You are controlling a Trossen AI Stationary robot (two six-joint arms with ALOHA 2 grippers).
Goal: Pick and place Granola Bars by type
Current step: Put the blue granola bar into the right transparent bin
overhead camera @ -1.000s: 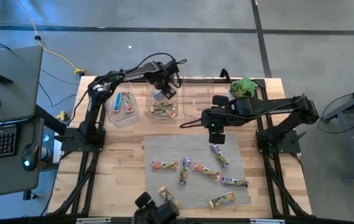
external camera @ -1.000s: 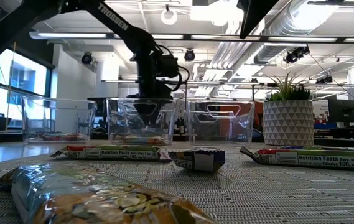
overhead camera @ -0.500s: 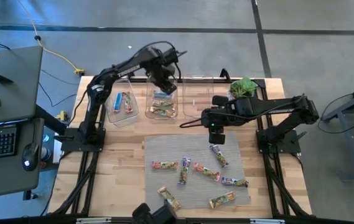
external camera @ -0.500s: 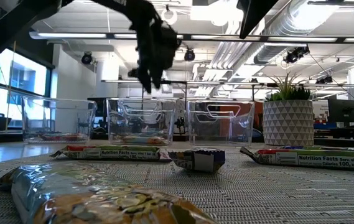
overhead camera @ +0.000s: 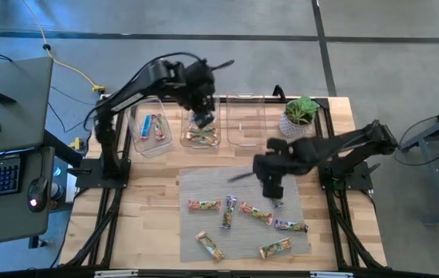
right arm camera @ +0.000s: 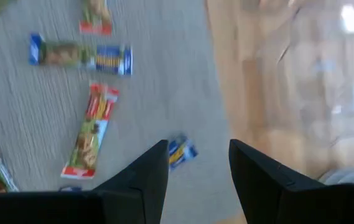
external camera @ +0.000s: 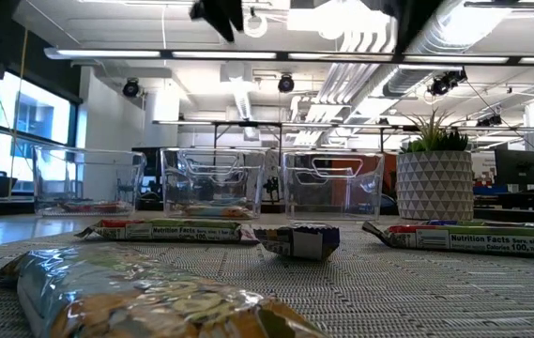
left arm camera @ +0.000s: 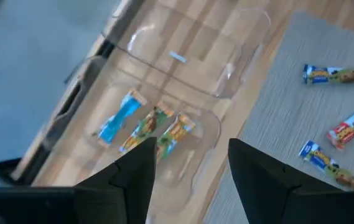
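Several wrapped granola bars lie flat on the grey mat (overhead camera: 242, 212): red-pink (overhead camera: 204, 205), purple (overhead camera: 228, 210) and green-orange (overhead camera: 275, 248) ones. My right gripper (overhead camera: 270, 187) hovers open over the mat. A purple bar's end (right arm camera: 181, 151) shows between its fingers, which do not touch it. My left gripper (overhead camera: 202, 116) is open, high above the middle clear bin (overhead camera: 201, 133). On that bin's floor lie a blue bar (left arm camera: 117, 115) and green-orange bars (left arm camera: 145, 124). The left bin (overhead camera: 151, 131) holds a blue bar and one of another colour.
The right clear bin (overhead camera: 246, 123) stands beside the middle one with nothing showing in it. A potted plant (overhead camera: 300, 112) stands at the table's far right corner. The three bins line the far edge of the wooden table (overhead camera: 150, 193), and bare wood shows to the mat's left.
My left gripper has risen out of the middle bin and now hangs well above it. My right gripper has moved toward the table's near edge, from the mat's far border to above the purple bar. The bars on the mat have stayed put.
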